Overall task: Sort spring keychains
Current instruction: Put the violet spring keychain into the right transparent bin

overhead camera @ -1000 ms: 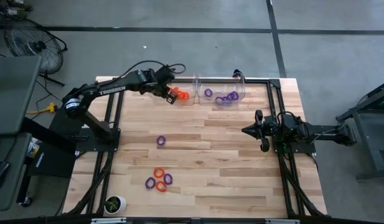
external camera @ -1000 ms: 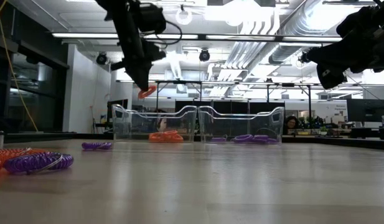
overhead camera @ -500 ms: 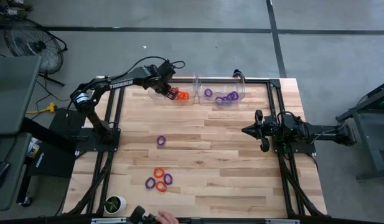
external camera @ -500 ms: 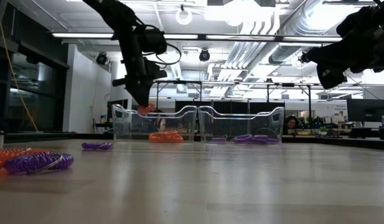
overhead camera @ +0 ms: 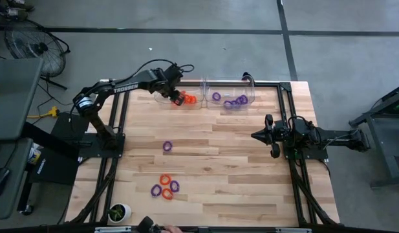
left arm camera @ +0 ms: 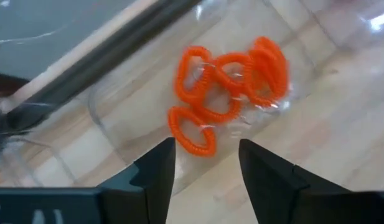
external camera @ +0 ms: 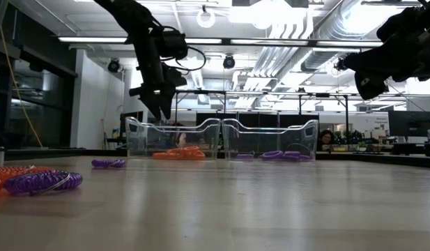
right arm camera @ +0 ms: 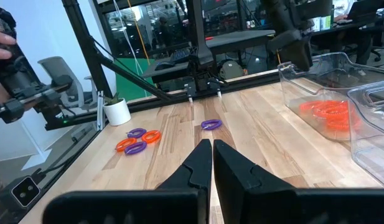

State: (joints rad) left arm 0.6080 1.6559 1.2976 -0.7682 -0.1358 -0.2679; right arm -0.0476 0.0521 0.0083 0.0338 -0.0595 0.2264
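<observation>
I hold the left gripper [left arm camera: 201,165] with jaws apart and empty above the left clear bin [overhead camera: 165,98], where the orange keychains [left arm camera: 226,87] lie dropped together, while the right gripper [right arm camera: 212,163], shut, waits at the table's right.

High cam looks straight down on the whole tabletop [overhead camera: 251,162]. Low cam sits at surface level, facing the clear bins [external camera: 221,138] at 12 o'clock. Left wrist cam hovers close over the orange keychains [left arm camera: 229,87]; right wrist cam sees them from farther off.
</observation>
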